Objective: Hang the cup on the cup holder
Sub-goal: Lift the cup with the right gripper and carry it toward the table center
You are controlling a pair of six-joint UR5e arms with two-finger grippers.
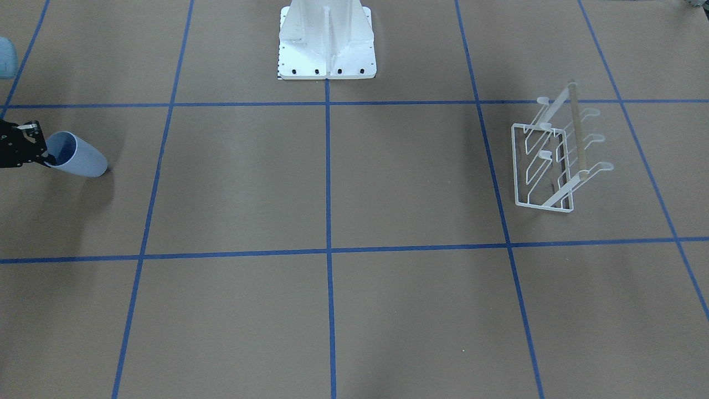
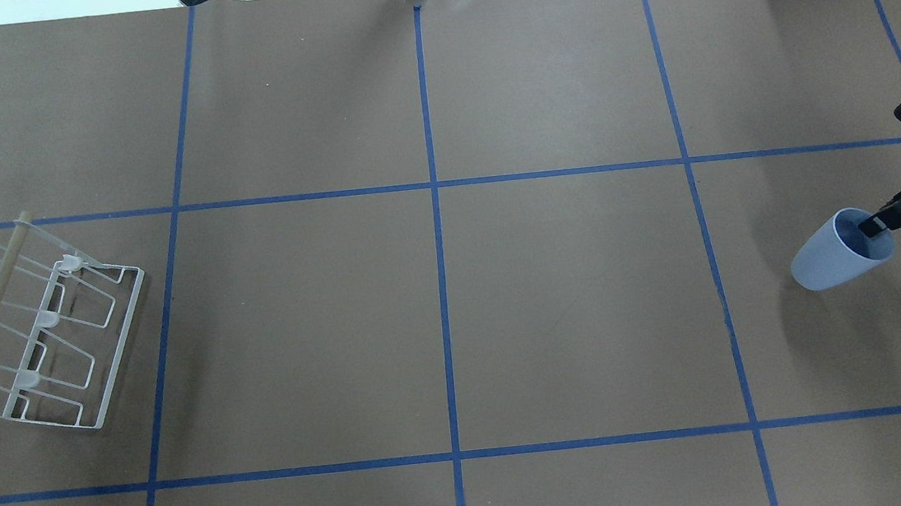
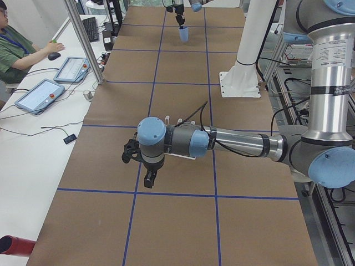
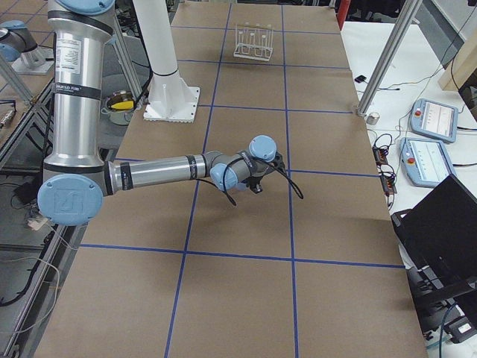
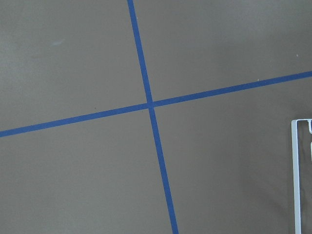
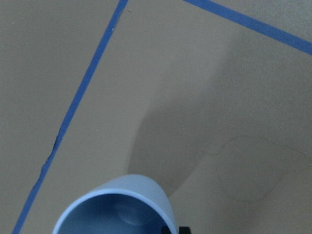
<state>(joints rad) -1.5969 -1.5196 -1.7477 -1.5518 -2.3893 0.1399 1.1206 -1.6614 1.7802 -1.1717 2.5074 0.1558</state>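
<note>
The pale blue-grey cup (image 2: 835,253) is at the table's right end, tilted, its open rim towards my right gripper (image 2: 878,224). That gripper is shut on the rim, one finger inside the cup. Both also show in the front view, cup (image 1: 77,156) and gripper (image 1: 41,152). The right wrist view shows the cup's rim (image 6: 117,207) from above. The white wire cup holder (image 2: 121,348) with its wooden rod stands at the table's left end, and shows in the front view (image 1: 577,133). My left gripper (image 3: 148,178) hangs beside it. I cannot tell whether it is open.
The white pedestal base (image 1: 327,41) stands at the table's middle on the robot's side. Another pale blue object (image 1: 6,58) shows at the front view's left edge. Blue tape lines grid the brown table. An operator (image 3: 11,50) sits at a side desk with tablets.
</note>
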